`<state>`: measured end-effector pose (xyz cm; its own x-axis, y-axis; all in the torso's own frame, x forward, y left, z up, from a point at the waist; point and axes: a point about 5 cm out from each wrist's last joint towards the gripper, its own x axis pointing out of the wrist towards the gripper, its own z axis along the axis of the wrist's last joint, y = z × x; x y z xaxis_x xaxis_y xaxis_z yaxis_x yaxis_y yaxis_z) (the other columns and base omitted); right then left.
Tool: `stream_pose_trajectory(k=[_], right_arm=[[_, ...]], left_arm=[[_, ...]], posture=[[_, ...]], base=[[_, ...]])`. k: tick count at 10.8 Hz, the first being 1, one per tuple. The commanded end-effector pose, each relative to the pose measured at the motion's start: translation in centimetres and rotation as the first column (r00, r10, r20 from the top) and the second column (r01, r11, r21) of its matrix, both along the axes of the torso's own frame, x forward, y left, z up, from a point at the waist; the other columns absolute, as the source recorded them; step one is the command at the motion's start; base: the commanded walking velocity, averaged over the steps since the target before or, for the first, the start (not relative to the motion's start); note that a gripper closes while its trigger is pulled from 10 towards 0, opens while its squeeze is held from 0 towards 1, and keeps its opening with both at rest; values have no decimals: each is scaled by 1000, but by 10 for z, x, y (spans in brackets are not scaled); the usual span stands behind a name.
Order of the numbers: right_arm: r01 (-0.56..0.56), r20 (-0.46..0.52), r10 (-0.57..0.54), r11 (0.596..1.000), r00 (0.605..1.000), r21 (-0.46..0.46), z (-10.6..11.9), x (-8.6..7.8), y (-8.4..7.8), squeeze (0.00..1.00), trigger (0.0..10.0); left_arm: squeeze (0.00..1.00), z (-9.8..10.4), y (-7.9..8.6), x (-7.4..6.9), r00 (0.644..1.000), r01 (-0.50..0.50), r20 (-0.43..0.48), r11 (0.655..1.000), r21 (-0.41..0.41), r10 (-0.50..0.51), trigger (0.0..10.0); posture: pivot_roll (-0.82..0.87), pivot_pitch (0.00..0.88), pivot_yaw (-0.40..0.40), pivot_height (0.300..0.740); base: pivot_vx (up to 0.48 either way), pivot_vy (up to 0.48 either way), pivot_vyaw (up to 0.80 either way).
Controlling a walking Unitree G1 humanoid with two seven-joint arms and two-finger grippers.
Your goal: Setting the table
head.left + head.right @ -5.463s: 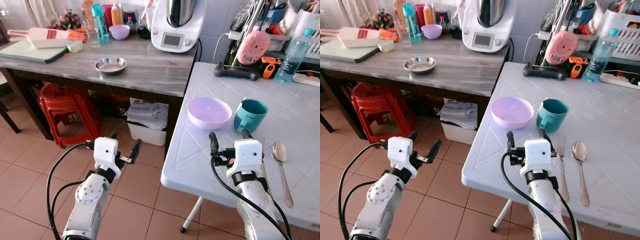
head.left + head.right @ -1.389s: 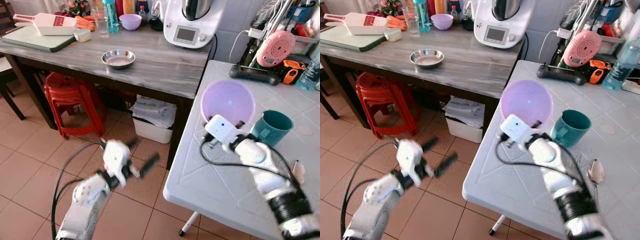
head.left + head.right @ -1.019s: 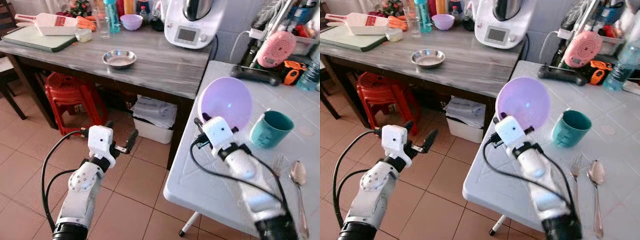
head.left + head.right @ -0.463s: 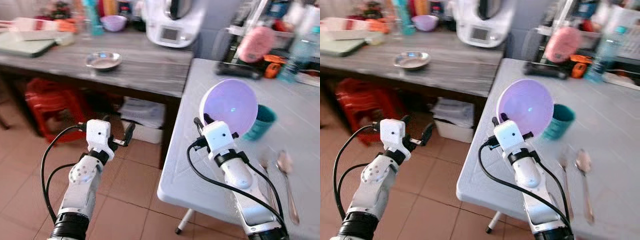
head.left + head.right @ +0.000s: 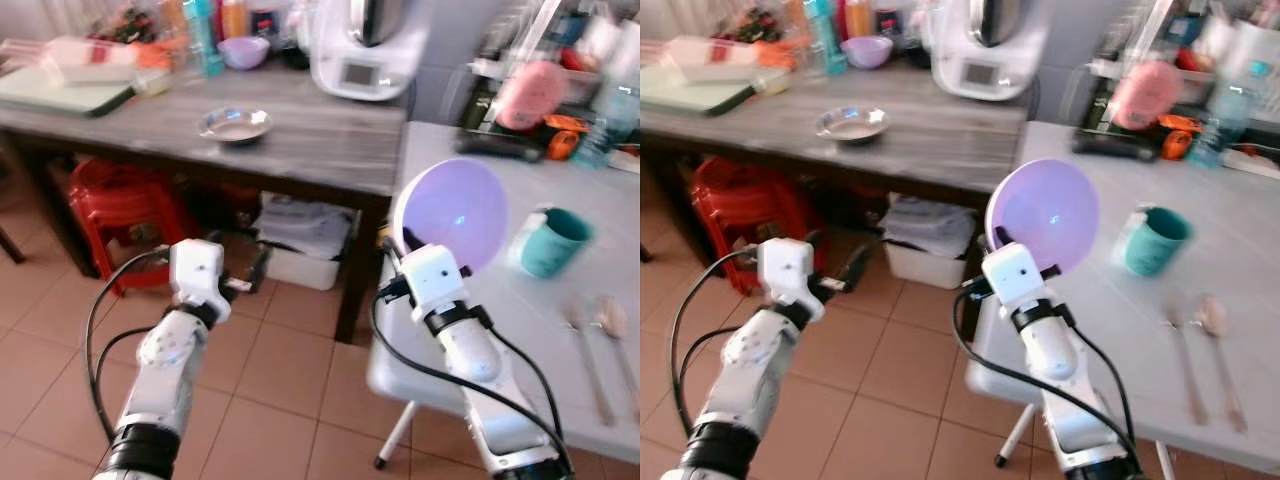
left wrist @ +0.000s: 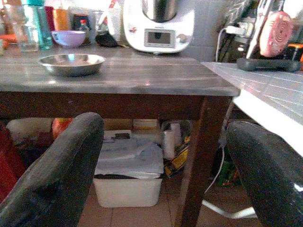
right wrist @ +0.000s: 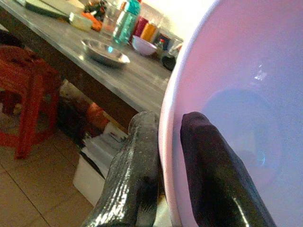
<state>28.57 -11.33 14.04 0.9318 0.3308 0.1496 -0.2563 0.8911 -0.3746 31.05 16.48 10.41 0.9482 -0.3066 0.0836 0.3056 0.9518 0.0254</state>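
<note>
While the left gripper (image 6: pixel 161 165) hangs wide open with nothing in it over the floor by the wooden counter (image 5: pixel 300 140), the right gripper (image 7: pixel 165 156) is pinched onto the rim of the purple bowl (image 5: pixel 450 212). It holds the bowl tipped up on edge above the white table's (image 5: pixel 520 330) near corner, with the teal mug (image 5: pixel 553 241) just beyond.

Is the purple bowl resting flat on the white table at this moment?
No, the purple bowl is lifted and tipped on its side, its rim pinched by the right gripper, one finger inside and one outside, above the white table.
</note>
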Motion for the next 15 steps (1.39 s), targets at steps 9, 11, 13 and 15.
stream_pose_trajectory(k=[9,11,13,15], right_arm=[[-7,59,8,1000,998,-22,6,-1,-1,0,10000],[-15,72,16,1000,997,-25,7,0,2,0,10000],[-13,82,15,1000,997,-23,8,0,2,0,10000],[-13,88,15,1000,996,-25,7,-2,2,0,10000]], left_arm=[[0,4,-6,11,1000,18,24,1000,8,-18,10000],[0,5,-6,13,1000,17,25,1000,10,-18,10000],[0,5,-6,14,1000,7,26,1000,18,-8,10000],[0,5,-6,15,1000,3,26,1000,21,-3,10000]], posture=[[-32,0,3,740],[-30,0,4,740],[-28,0,10,740],[-27,0,13,740]], base=[[0,340,-490],[0,343,0],[0,339,0],[0,343,225]])
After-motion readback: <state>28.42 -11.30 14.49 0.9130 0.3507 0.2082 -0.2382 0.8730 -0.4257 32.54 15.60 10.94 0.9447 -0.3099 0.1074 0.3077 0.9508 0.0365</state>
